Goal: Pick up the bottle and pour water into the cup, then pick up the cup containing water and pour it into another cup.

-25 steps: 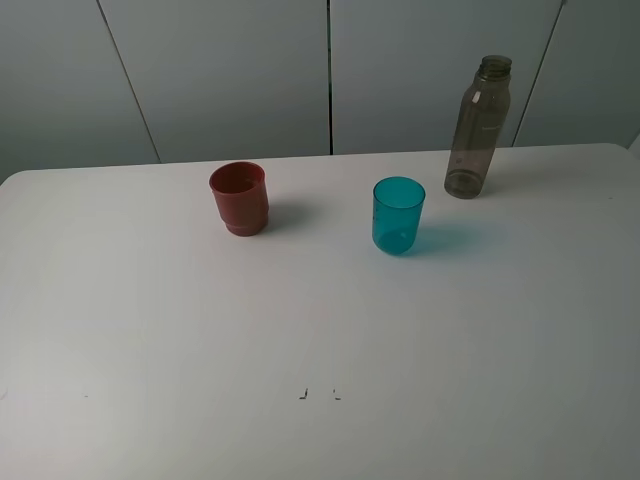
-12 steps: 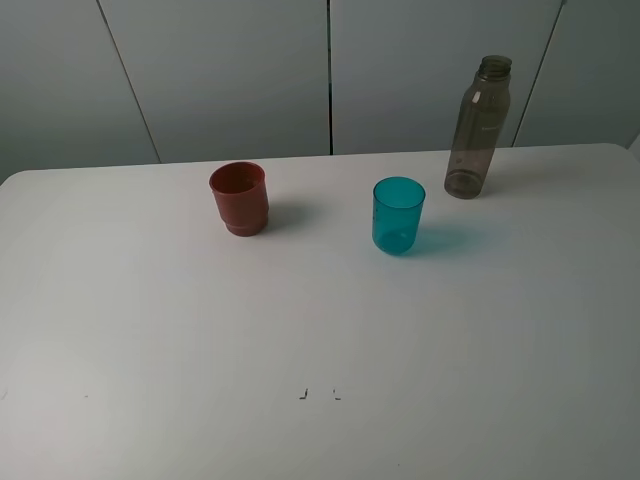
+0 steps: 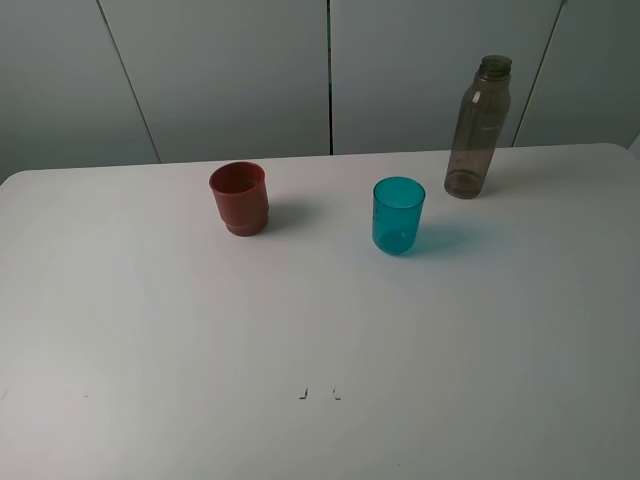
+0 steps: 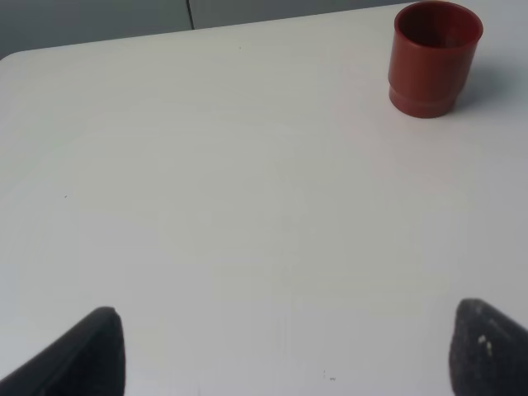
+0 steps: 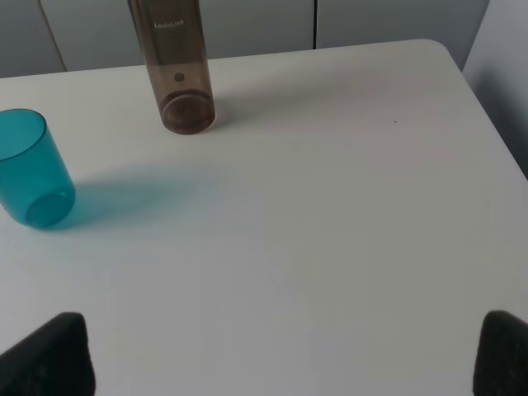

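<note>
Only wrist views show left pincer (image 4: 285, 355), right pincer (image 5: 285, 355)

Wide bare table (image 3: 320, 330) before three well-spaced uprights (red cup (image 3: 239, 198), teal cup (image 3: 398, 214), bottle (image 3: 478, 127)).

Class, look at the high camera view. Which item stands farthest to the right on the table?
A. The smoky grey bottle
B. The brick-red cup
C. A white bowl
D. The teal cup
A. The bottle stands upright near the table's far right edge, right of the teal cup, while the red cup sits furthest left.
</note>
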